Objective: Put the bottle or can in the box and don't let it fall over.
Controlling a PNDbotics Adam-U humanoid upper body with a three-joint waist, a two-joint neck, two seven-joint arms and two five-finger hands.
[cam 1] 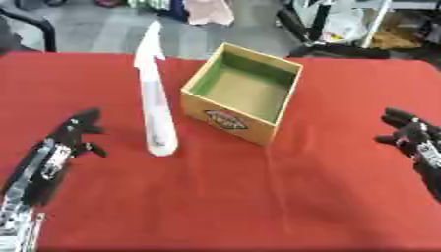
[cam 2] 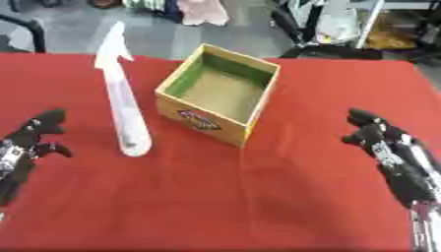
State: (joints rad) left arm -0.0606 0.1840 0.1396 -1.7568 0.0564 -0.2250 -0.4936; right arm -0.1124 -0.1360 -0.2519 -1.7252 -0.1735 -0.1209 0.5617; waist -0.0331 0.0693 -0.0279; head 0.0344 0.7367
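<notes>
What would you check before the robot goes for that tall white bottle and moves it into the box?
1. White spray bottle standing upright on the red table: ok.
2. Box open at the top, with nothing seen inside: ok.
3. Left hand open and holding nothing, to the bottle's left and apart from it: ok.
4. Right hand open and holding nothing, well clear of the box: ok.
5. Bottle and box apart, with a gap between them: ok.
6. Whether the tall, narrow bottle will stay upright once inside the box: cannot tell.
</notes>
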